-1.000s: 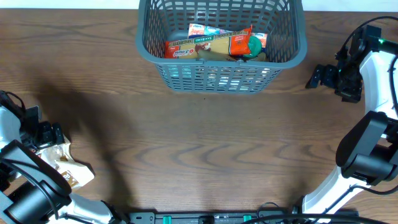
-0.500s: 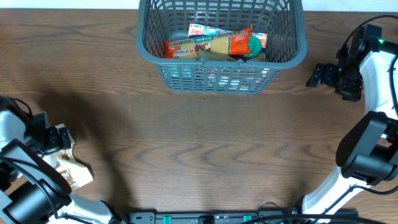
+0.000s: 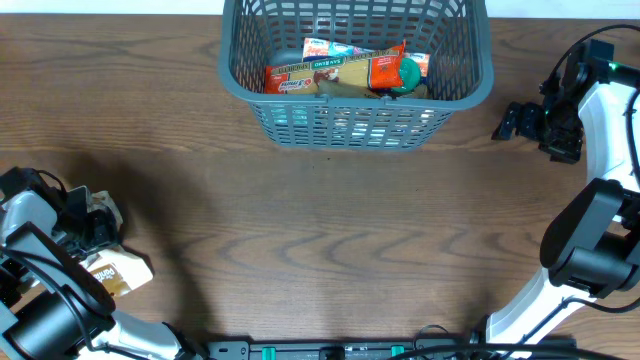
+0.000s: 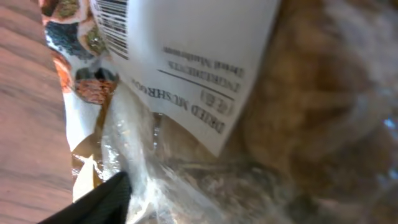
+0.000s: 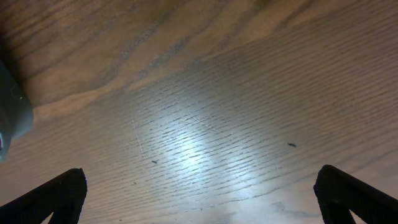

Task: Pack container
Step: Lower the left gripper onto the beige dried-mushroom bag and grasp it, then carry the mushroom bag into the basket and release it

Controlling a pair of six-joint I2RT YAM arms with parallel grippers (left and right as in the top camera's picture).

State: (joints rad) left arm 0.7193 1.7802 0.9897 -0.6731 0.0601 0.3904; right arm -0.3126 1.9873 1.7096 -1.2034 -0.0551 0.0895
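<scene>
The container [image 3: 350, 125], a dark grey-blue lattice basket, stands at the table's far middle and holds several food packets [image 3: 340, 72]. My left gripper [image 3: 98, 225] is at the table's left edge, down on a clear bag of dried mushrooms [image 3: 102, 210]. In the left wrist view that bag [image 4: 298, 124] with its white label fills the frame. One black finger [image 4: 106, 199] shows beside it, set wide; the other finger is hidden. My right gripper [image 3: 507, 124] is open and empty to the right of the basket, over bare wood [image 5: 199, 193].
The mushroom bag's tan and white end [image 3: 122, 272] lies just in front of the left gripper. A grey corner of the basket [image 5: 12, 115] shows at the left edge of the right wrist view. The right arm's base stands at the front right.
My left gripper has moved toward the front and a little right, down onto the mushroom bag. The right arm and the basket have not moved.
</scene>
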